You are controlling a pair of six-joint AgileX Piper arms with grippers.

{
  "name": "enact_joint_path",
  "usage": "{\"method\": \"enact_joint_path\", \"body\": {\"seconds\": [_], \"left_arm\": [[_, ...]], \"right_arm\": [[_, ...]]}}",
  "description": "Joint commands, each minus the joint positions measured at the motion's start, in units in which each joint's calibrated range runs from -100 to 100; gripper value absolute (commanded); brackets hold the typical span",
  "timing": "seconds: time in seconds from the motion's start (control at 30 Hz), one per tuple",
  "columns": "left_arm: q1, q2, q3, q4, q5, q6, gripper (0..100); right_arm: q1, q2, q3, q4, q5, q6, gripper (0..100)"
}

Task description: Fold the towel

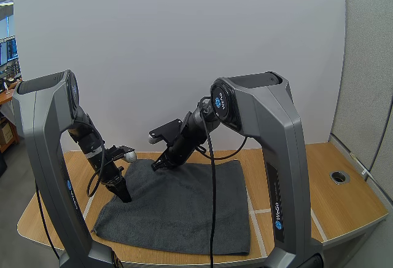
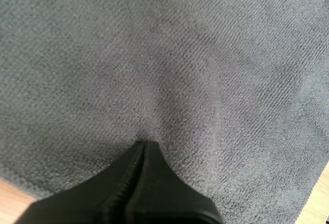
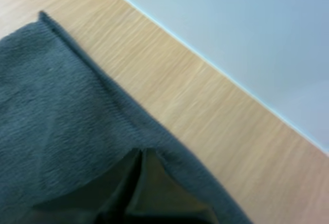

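wooden table [image 1: 344,209] carries a limp, soft grey towel [image 1: 184,209]; we'd grip its corners. left gripper [image 1: 124,197] and right gripper [image 1: 157,166] are both clamped closed, pinching cloth.

Office-style robot lab. Pale wooden table [image 1: 344,206] with a round cable grommet [image 1: 339,176] set in its top, well to the right of the right hand [image 1: 158,165], as on an office desk. Grey fabric partition [image 1: 368,65] past that, like a cubicle wall. Lit computer monitors [image 1: 8,51] far off, to the left of and behind the left hand [image 1: 123,195]. Plain white board [image 1: 184,47] standing upright behind both hands, screening the table from the room.
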Motion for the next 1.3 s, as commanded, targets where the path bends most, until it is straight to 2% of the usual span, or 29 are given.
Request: {"method": "enact_joint_path", "body": {"seconds": [0.0, 0.27, 0.5, 0.6, 0.77, 0.87, 1.03, 1.27], "left_arm": [[-0.17, 2.1, 2.1, 5.3, 0.0, -1.0, 0], [-0.17, 2.1, 2.1, 5.3, 0.0, -1.3, 0], [-0.17, 1.9, 2.1, 5.3, 0.0, -1.3, 0], [-0.17, 0.3, 1.9, 4.9, 0.0, -1.2, 0], [-0.09, -5.2, -3.0, 1.5, 0.0, -1.2, 0], [-0.09, -8.2, -5.8, -0.4, 0.0, -1.2, 0], [-0.09, -12.8, -9.6, -2.1, 0.0, -1.5, 0], [-0.09, -11.9, -9.7, -3.8, 0.0, -1.4, 0]], "right_arm": [[-0.1, 1.0, -2.9, -1.5, -6.6, -0.7, 0], [-0.3, 0.6, -5.8, -1.4, -1.6, -0.4, 0], [-3.0, -6.5, -5.8, -1.8, 19.8, 2.9, 0], [-5.0, -10.1, -5.8, -4.5, 27.6, 5.3, 0], [-7.8, -16.9, -5.1, -6.6, 42.9, 7.6, 0], [-8.6, -20.8, -2.5, -7.0, 46.0, 7.6, 0], [-8.6, -26.8, 6.7, -11.2, 46.6, 8.7, 0], [-8.6, -28.7, 17.1, -14.4, 40.9, 9.7, 0]]}}
